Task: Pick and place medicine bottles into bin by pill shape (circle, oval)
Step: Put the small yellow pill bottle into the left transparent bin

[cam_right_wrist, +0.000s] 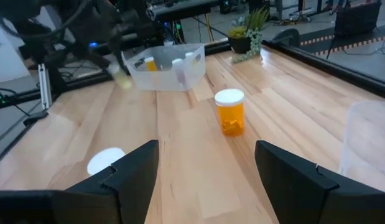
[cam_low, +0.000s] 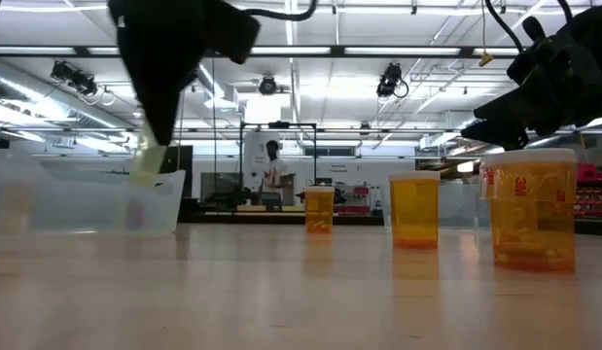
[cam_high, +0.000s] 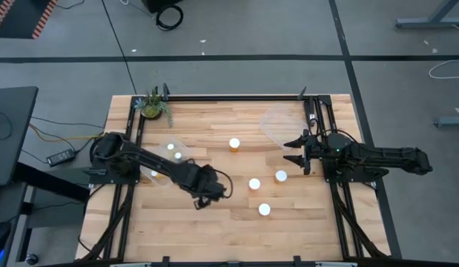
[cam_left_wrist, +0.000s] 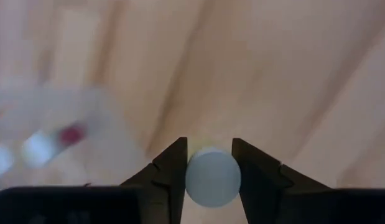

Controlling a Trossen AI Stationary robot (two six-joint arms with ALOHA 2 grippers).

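Observation:
My left gripper (cam_high: 202,197) is over the middle of the table, shut on a small medicine bottle whose round white cap (cam_left_wrist: 212,177) shows between its fingers. In the low view the bottle (cam_low: 148,161) hangs pale and blurred below the gripper (cam_low: 159,117). Three amber bottles with white caps stand to the right of it on their bases (cam_high: 254,184) (cam_high: 280,176) (cam_high: 264,210), and one farther back (cam_high: 234,144). My right gripper (cam_high: 294,150) is open and empty at the table's right side, level, facing a bottle (cam_right_wrist: 230,112). My left gripper pinches the bottle between its two fingers, which sit on opposite sides of it right by the white cap (cam_left_wrist: 191,177). The fingers point down. The bottle (cam_low: 148,161) hangs below them, lifted clear of the table.
A clear bin (cam_high: 164,165) at the left holds several bottles (cam_right_wrist: 178,63). A second clear bin (cam_high: 277,122) stands at the far right near my right gripper. A potted plant (cam_high: 153,106) stands at the far left corner. A person (cam_low: 272,165) stands in the room behind.

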